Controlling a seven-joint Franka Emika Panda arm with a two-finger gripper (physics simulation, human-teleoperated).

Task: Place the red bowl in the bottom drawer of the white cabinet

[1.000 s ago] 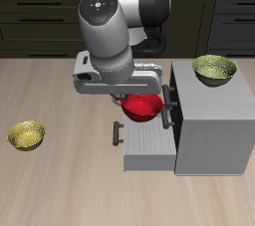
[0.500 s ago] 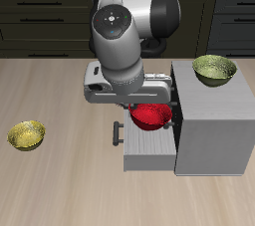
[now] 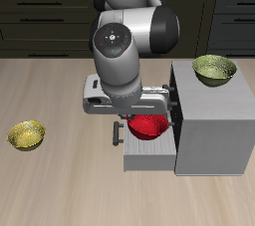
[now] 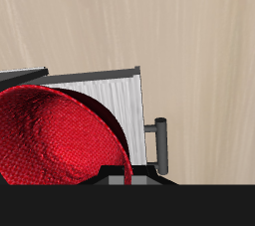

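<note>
The red bowl (image 3: pixel 149 126) hangs low over the open bottom drawer (image 3: pixel 145 153) of the white cabinet (image 3: pixel 211 125). My gripper (image 3: pixel 141 117) is shut on the bowl's rim; its fingers are mostly hidden behind the hand. In the wrist view the red bowl (image 4: pixel 55 135) fills much of the frame, tilted, above the drawer's ribbed grey tray (image 4: pixel 112 93). The drawer's dark bar handle (image 4: pixel 159 145) shows beyond the tray's front wall. I cannot tell whether the bowl touches the tray floor.
A yellow-green bowl (image 3: pixel 214 68) sits on the cabinet's flat top. Another yellow-green bowl (image 3: pixel 27 134) sits on the wooden table far from the cabinet. The upper drawer front with its dark handle (image 3: pixel 171 101) is shut just above the open drawer.
My arm has come down and towards the table's front edge with the red bowl, bringing it from beside the upper drawer front to low over the open bottom drawer.
</note>
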